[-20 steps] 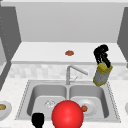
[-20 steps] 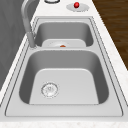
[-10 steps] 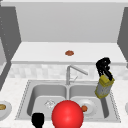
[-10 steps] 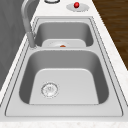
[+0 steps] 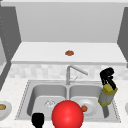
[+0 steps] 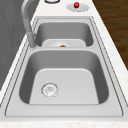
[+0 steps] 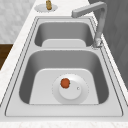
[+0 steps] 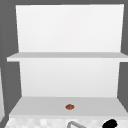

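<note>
- Nearest in the front view, a big red ball (image 5: 67, 114) sits low in the middle, covering part of the sink's (image 5: 27, 100) near edge.
- Just left of it hangs the left hand (image 5: 38, 119), a dark shape at the bottom; I cannot tell how its fingers stand.
- Behind the ball, in the right basin, lies a white plate (image 5: 90, 107) with a small orange-red thing (image 5: 84, 108) on it. The right side view shows that plate (image 7: 75, 93) whole, flat on the basin floor, the small piece (image 7: 65, 83) left of its middle.
- The left side view shows the left basin's drain (image 6: 49, 89) up close, with the plate (image 6: 53, 44) a mere sliver beyond the divider.
- Over the sink's right edge, the right hand (image 5: 107, 76) has its fingers curled round the top of a yellow grater (image 5: 107, 95), which hangs tilted, its lower end by the basin rim.
- The tap (image 5: 72, 71) rises behind the divider, spout swung right.
- On the worktop the side views pick out a small dish with a red piece (image 6: 76, 5) and another with a brownish one (image 7: 48, 4).
- Farthest, a small brown thing (image 5: 69, 53) rests on the shelf (image 5: 37, 53) above; the upper view shows it (image 8: 69, 107) too, with a second shelf (image 8: 62, 56) higher up and the right hand's top (image 8: 110, 123) at the bottom.
</note>
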Tool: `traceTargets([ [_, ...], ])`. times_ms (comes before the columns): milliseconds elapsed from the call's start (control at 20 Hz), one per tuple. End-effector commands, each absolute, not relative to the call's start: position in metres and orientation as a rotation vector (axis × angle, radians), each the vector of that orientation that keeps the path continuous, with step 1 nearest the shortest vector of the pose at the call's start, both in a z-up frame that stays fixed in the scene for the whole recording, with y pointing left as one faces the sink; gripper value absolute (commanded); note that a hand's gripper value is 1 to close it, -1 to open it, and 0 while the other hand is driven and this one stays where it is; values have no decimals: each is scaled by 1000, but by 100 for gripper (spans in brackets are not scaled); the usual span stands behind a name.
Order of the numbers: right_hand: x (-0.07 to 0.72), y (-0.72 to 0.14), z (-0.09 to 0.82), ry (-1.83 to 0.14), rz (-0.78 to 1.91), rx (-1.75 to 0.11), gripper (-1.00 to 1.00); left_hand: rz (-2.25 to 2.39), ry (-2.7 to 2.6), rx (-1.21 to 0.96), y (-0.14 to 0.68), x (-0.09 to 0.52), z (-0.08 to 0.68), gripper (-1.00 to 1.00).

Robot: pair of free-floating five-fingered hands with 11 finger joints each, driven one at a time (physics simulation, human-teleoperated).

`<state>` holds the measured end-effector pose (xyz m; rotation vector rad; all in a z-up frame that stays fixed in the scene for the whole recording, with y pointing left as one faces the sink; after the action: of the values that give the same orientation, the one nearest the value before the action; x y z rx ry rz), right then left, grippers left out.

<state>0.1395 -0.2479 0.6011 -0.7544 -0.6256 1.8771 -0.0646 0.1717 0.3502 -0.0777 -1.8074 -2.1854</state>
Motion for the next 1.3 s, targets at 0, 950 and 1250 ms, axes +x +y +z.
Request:
traceTargets([
  [0,145,-262,578,-617,1795,-805,100,-2185,-1807,-78,172,-65,350,0],
  [950,216,-316,486,-606,1823,-743,100,-2185,-1807,-78,172,-65,350,0],
  [1250,246,-335,481,-610,1827,-752,100,-2185,-1807,-78,172,-65,350,0],
])
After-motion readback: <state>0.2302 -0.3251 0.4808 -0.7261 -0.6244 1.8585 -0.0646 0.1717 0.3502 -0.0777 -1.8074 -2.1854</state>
